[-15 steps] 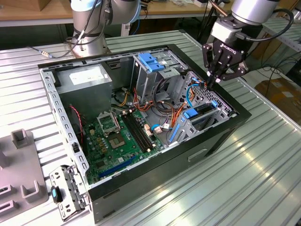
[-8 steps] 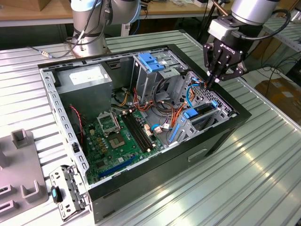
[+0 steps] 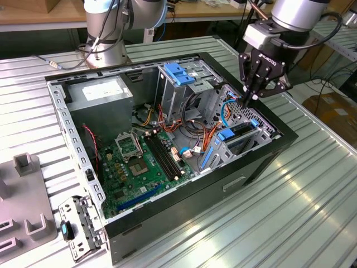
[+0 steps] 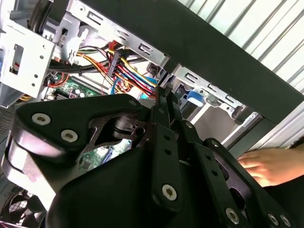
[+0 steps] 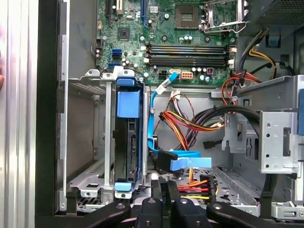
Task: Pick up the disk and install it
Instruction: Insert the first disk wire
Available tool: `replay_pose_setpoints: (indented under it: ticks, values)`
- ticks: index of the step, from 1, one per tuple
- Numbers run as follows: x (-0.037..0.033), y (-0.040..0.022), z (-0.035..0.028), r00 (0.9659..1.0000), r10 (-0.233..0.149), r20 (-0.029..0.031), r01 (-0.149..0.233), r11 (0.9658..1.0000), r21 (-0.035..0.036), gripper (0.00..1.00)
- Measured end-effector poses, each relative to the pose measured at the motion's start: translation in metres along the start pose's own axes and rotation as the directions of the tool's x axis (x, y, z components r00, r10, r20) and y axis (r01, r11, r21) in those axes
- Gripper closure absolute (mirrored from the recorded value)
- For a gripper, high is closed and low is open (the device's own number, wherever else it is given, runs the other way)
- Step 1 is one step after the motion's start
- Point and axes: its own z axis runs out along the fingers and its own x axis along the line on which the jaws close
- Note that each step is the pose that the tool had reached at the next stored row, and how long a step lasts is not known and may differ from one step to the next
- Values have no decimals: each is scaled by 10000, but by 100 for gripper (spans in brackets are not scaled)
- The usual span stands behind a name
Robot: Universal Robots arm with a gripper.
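Observation:
The disk [image 3: 241, 132] sits on edge in a slot of the drive bay at the case's end, toward the exterior view's right. Its blue rails show at both ends. In the first wrist view the disk [image 5: 128, 142] shows as a dark narrow edge between blue tabs, inside the grey metal bay. My gripper [image 3: 247, 98] hangs just above that bay, its black fingertips [image 5: 164, 187] pressed nearly together, most likely with something thin between them, beside the disk and apart from it. In the second wrist view the fingers [image 4: 166, 102] point toward the bay wall.
The open case [image 3: 262, 162] lies on a ribbed metal table. Inside are a motherboard [image 3: 139, 162], a grey power-supply box [image 3: 100, 92], a blue-topped cage [image 3: 181, 75] and loose cables [image 5: 185, 123]. A person's hand [image 4: 266, 164] rests outside the case wall. A metal bracket [image 3: 78, 223] lies outside.

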Motion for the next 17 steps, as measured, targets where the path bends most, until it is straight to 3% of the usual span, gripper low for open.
replay_pose_setpoints:
  ticks: [1,3,4,6,17]
  values:
    - [3,4,5,10000,9,9,-9,10000,-1,84]
    - [27,7,13,9999,9,128,-9,10000,1,84]
    - [50,11,18,9996,10,278,-10,10000,3,84]
    - [94,17,26,9991,11,426,-11,10000,5,84]
    - [261,75,52,9988,10,482,-10,10000,8,84]
